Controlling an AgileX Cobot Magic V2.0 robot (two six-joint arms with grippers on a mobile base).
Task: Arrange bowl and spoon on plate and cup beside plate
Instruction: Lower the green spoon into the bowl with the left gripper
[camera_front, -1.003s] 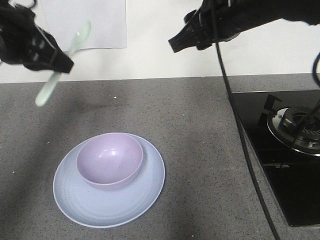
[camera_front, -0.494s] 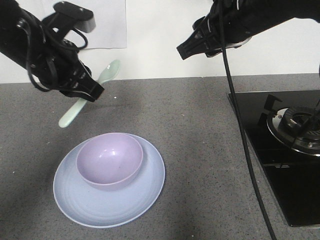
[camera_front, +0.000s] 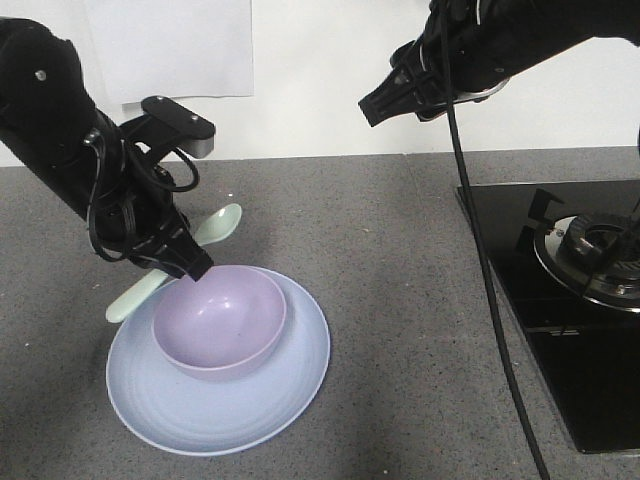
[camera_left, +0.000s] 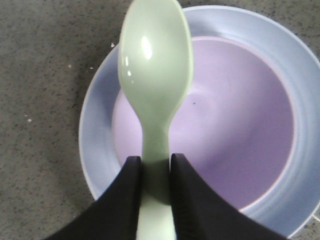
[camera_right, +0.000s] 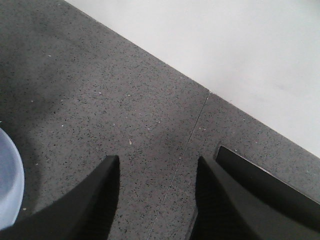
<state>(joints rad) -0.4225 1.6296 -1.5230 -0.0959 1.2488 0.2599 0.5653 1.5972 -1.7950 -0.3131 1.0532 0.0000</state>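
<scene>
Above the shallow, round pale-blue plate (camera_front: 292, 392): your left gripper (camera_left: 155, 161) angles down, pinching the small mint-green plastic spoon (camera_left: 155, 75) by its handle.
Left wrist view only: the spoon's scoop lies over the round lavender plastic bowl (camera_front: 220, 318).
Bowl: on the plate.
Right gripper (camera_right: 156, 165): high, spread over the grey speckled counter (camera_right: 100, 100).

Plate (camera_front: 218, 405) on counter (camera_front: 400, 300), left half of the front view. Bowl (camera_front: 220, 322) on plate, off-centre toward its rear. Hob (camera_front: 570, 300) set into counter at right, well apart from plate. Spoon (camera_left: 156, 75) pinched by the handle in left gripper (camera_left: 155, 162), tilted, over bowl's rear-left rim. Right gripper (camera_right: 156, 162) high, above counter between plate and hob.
</scene>
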